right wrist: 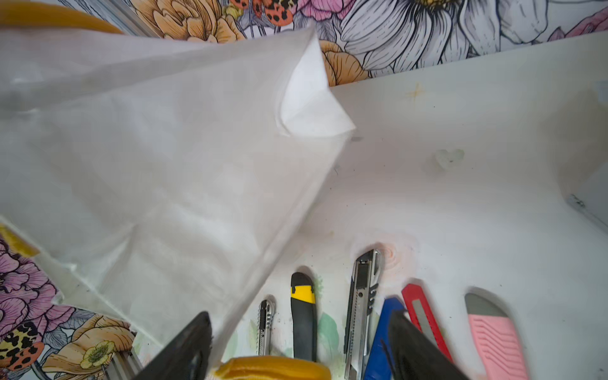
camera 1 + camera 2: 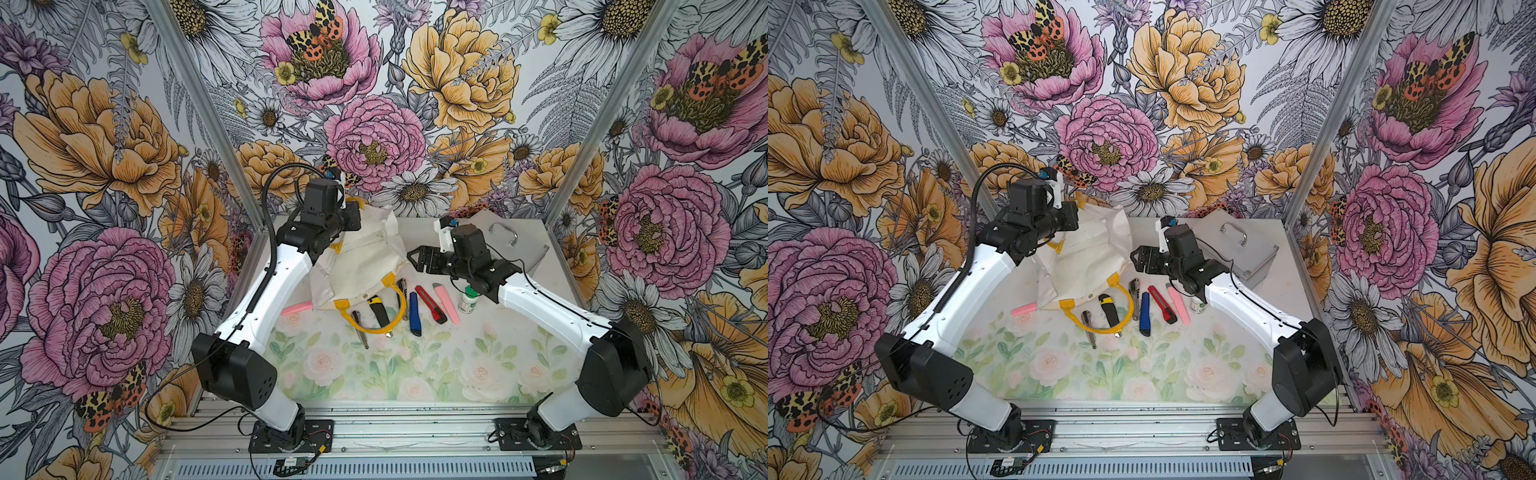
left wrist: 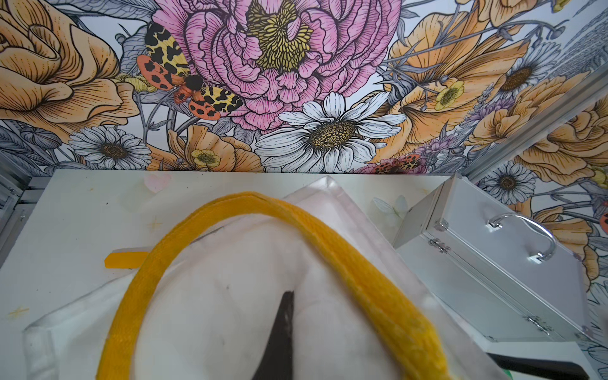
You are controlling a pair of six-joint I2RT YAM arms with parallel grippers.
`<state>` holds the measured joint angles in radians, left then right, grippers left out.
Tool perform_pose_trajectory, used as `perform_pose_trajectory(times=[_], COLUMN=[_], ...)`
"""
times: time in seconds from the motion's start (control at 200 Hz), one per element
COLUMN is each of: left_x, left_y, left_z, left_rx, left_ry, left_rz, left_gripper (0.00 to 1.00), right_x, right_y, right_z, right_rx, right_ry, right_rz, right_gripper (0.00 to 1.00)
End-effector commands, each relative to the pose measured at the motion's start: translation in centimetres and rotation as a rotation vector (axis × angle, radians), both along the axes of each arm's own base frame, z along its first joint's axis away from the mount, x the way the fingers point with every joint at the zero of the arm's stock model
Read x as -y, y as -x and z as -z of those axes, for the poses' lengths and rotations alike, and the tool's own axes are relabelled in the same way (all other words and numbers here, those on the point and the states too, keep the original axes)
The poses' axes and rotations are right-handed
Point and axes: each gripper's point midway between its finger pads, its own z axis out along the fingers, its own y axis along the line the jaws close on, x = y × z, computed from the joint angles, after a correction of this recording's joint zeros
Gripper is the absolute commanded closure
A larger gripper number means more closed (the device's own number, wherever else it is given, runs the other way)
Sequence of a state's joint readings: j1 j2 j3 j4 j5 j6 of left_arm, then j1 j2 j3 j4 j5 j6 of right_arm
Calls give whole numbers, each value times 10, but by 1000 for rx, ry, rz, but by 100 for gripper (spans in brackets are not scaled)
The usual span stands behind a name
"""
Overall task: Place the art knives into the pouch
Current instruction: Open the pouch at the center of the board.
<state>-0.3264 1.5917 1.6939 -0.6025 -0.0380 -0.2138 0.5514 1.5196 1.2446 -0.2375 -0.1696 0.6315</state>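
Note:
The pouch point(image 2: 365, 266) lies open with its white inside up, and its far left side is lifted. My left gripper point(image 3: 291, 296) is shut on the pouch's white sheet, one dark finger showing, and a yellow handle point(image 3: 329, 230) arches over it. The pouch's other yellow handle point(image 2: 402, 309) rests on the table. Several art knives lie in a row in front: small silver point(image 2: 360, 328), black-yellow point(image 2: 380, 311), silver point(image 2: 402, 293), blue point(image 2: 414, 313), red point(image 2: 431, 304), pink point(image 2: 448, 304). My right gripper point(image 2: 413, 259) hovers open and empty at the pouch's right edge, above the row point(image 1: 299, 345).
A silver metal case point(image 2: 515, 245) with a handle stands at the back right. A small white bottle with a green cap point(image 2: 468, 300) sits under my right wrist. Another pink knife point(image 2: 296, 308) lies left of the pouch. Aluminium posts point(image 2: 575, 174) bound the table.

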Motion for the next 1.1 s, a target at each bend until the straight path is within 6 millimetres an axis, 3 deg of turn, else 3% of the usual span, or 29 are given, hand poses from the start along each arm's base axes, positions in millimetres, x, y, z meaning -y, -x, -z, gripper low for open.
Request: perform_pose_trajectory(times=[0.0,0.09,0.185,0.305,0.42,0.595,0.736,0.971,1.096], left_x=[4,4,2,5,12,34,39,41,38], left_y=[-8,-15,-24,-35,-43,-43,-36,-32,-35], left_z=[-27,-26,-29,-40,-52,-68,-74,-74,-70], left_rx=[63,53,48,60,75,96,99,87,83], left_ry=[52,46,48,98,159,204,223,249,241], left_rz=[-26,-48,-77,-106,-110,-41,-16,-12,-36], left_gripper=[100,100,100,100,100,100,100,100,100], right_x=[26,43,47,38,24,17,14,-13,1], right_y=[0,6,14,20,22,2,-21,-37,-34], right_z=[-35,-45,-55,-53,-39,-13,4,3,2], right_rx=[111,150,175,148,108,86,73,63,68], right_ry=[-21,-12,-22,-59,-81,-44,-14,-173,-199], right_rz=[132,188,186,144,109,127,131,71,144], right_gripper=[16,16,16,15,16,18,19,25,27])
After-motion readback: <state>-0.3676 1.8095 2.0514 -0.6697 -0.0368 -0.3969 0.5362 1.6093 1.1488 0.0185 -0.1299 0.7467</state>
